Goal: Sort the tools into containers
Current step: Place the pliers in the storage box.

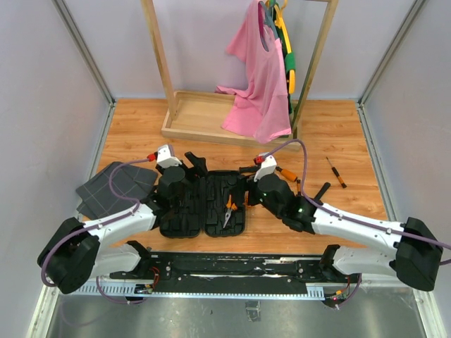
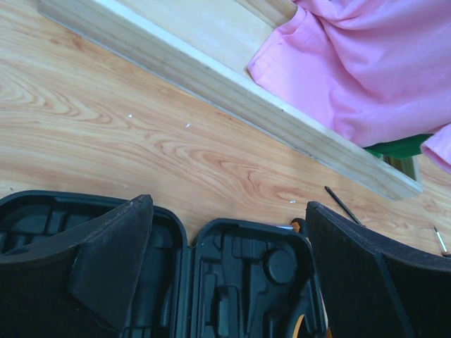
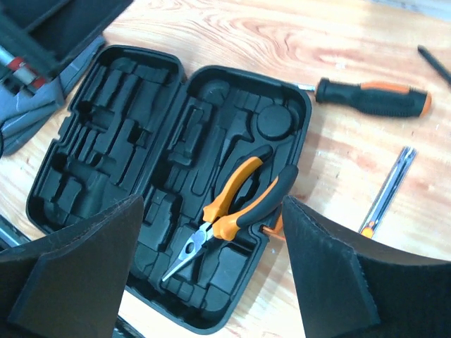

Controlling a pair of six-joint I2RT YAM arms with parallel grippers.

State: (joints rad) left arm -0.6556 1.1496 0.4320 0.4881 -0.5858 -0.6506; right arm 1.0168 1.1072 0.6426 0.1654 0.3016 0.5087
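Tool case [image 3: 106, 141], pliers [image 3: 238, 210] inside — screwdriver [image 3: 373, 98] beside, left end effector [image 2: 229, 205], right end effector [image 3: 213, 204] wide open, empty

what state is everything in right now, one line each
tool case: open, lying flat
pliers: lying in the case's right half
screwdriver: on the table, outside the case
left hand: open, empty
right hand: open, empty
pink shirt: hanging on the wooden rack

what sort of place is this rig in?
Probably a lab test cell: plain grey walls around a wood-grain table, staged props like a clothes rack with pink shirt and an open tool case.
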